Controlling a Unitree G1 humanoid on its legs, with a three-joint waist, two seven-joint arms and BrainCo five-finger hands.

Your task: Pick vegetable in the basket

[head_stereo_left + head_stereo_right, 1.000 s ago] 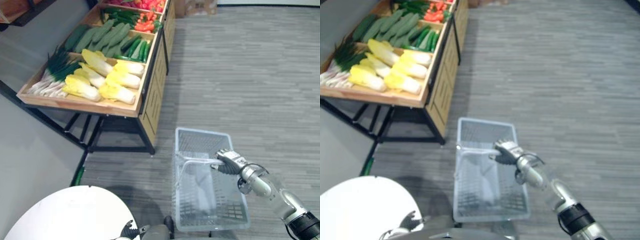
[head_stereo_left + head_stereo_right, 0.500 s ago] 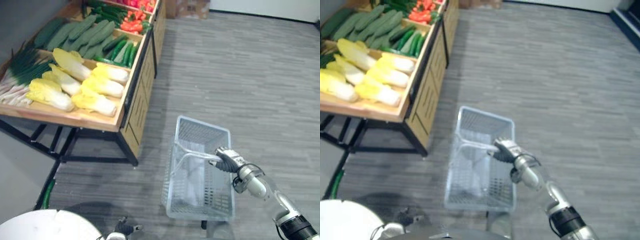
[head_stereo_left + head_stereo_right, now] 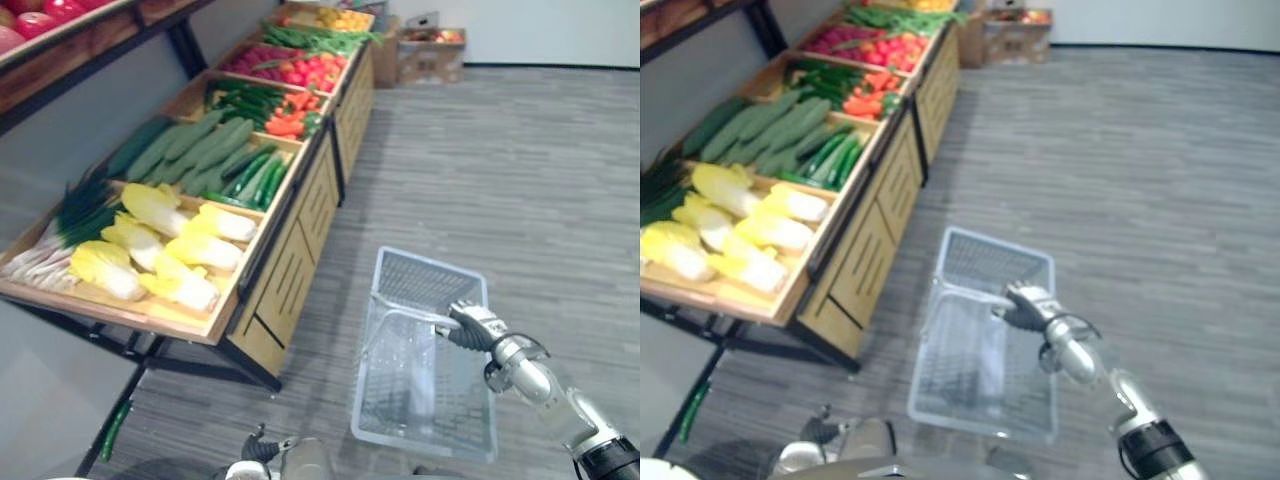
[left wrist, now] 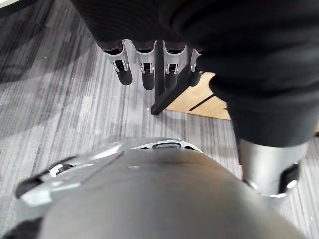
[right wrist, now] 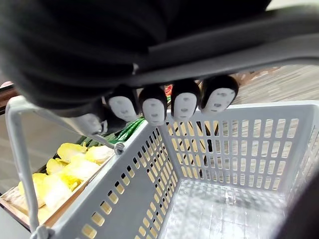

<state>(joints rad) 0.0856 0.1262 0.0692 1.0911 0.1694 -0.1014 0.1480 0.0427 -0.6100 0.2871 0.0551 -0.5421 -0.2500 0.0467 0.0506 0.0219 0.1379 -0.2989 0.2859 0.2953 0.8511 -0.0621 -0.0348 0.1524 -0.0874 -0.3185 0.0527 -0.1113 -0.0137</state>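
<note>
Right hand [image 3: 470,327] is closed on the handle [image 3: 405,313] of the pale grey plastic basket [image 3: 425,282]. In the right wrist view I see its fingers [image 5: 152,108] curled over this handle, and the basket hangs from them over the grey floor [image 3: 530,150].

The vegetables lie in the compartments of the wooden stand [image 3: 300,265], which is on the robot's left side of the basket. The pale yellow cabbages [image 3: 185,250] are in the nearest compartment, beside the green onions [image 3: 70,215]. Behind them lie the green cucumbers [image 3: 190,152]. Further back there are orange and red vegetables [image 3: 295,75], but I cannot tell their kind. All of them are well apart from the right hand, and the basket is near the stand without touching it.

Left hand [image 4: 147,74] hangs low over the floor, its fingers straight and loose, near a dark leg of the stand.
</note>
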